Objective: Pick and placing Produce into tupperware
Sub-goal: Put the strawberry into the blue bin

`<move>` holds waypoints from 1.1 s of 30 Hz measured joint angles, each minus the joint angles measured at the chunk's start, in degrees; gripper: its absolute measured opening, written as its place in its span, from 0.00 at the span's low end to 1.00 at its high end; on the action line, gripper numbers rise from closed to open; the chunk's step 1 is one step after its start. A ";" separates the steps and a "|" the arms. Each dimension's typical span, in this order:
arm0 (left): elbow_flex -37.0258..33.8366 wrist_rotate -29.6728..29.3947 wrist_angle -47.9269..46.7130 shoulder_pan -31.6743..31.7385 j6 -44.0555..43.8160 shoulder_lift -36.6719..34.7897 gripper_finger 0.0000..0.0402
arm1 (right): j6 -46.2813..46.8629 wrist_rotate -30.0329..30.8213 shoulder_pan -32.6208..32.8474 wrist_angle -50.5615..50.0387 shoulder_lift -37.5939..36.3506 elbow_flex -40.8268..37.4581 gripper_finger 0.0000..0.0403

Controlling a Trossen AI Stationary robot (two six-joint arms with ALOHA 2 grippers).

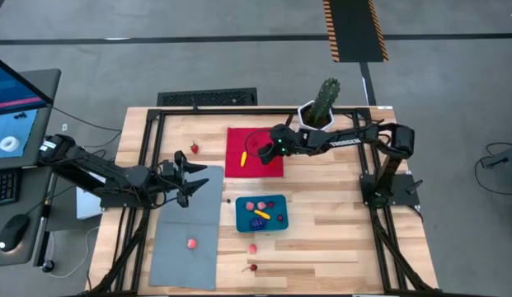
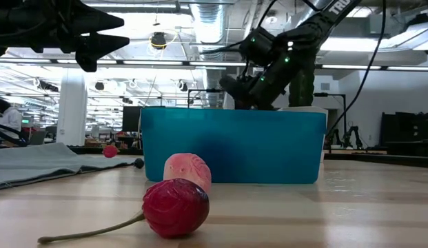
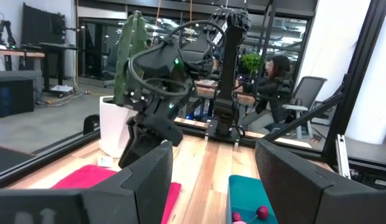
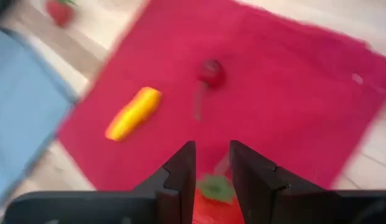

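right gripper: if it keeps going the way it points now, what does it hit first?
Likely the red cloth. The right gripper, part open and empty, points down at it; the cherry lies nearest ahead, though depth is unclear.

1. The tupperware (image 1: 261, 214), a shallow teal-blue rectangle, sits on the table and holds pink, yellow, red and dark pieces.
2. A yellow piece (image 4: 133, 112) and a cherry (image 4: 211, 72) lie on red cloth.
3. A strawberry (image 4: 209, 202) lies on the cloth beneath the right gripper's fingers.

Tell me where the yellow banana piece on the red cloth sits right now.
In the high view the yellow banana piece lies on the red cloth's left part, left of the right tool.
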 joint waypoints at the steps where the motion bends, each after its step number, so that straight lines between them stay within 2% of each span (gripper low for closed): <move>1: 0.00 0.00 -0.01 0.00 0.00 0.00 0.55 | 0.10 0.09 -0.31 -1.16 0.06 -0.10 0.30; 7: 0.00 0.42 -0.50 0.00 -0.67 0.00 0.55 | 2.55 1.02 -1.80 -5.46 0.65 -0.23 0.30; 19: 0.00 0.39 -0.96 0.00 -0.88 0.00 0.55 | 2.68 -0.72 -1.67 -4.02 0.65 -0.19 0.30; 25: 0.00 0.39 -0.96 0.00 -0.88 0.00 0.55 | 2.72 -4.41 -1.76 -2.35 0.65 -0.19 0.30; 33: 0.00 0.37 -0.94 0.00 -0.88 0.00 0.55 | 3.12 -4.58 -1.78 -2.63 0.65 -0.19 0.30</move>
